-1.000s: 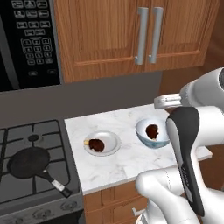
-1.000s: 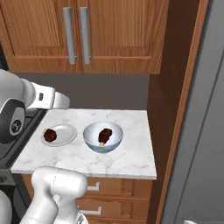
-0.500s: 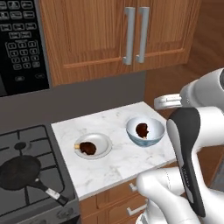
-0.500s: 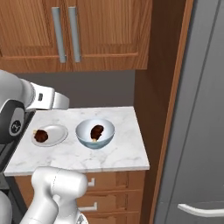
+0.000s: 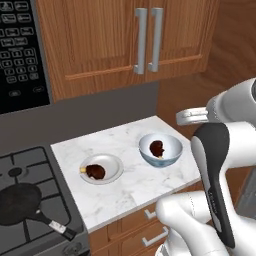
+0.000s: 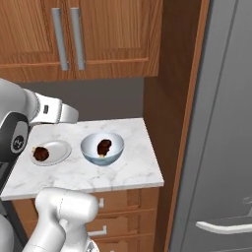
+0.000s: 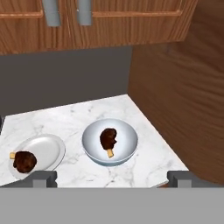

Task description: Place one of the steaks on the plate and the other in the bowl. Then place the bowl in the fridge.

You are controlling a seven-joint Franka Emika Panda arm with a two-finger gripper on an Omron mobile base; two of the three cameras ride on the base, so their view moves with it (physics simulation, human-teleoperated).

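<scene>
Already, one dark reddish-brown steak [image 7: 24, 161] lay on the shallow white plate [image 7: 48, 146] beside the deep pale-blue bowl [image 7: 129, 146], which held the second steak [image 7: 108, 138] on the marble tabletop [image 7: 74, 120]. Fridge [image 6: 226, 123] placement remained. The hand's [image 7: 112, 178] fingertips stood wide apart, empty.

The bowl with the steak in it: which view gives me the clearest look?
The hand view: the bowl sits near centre, seen from above, its steak plainly inside. The left base view shows it smaller, beside the robot's arm; the right base view shows it smaller too.

One steak [image 7: 109, 139] in bowl [image 7: 127, 153], another [image 7: 24, 161] on plate [image 7: 48, 146].
</scene>
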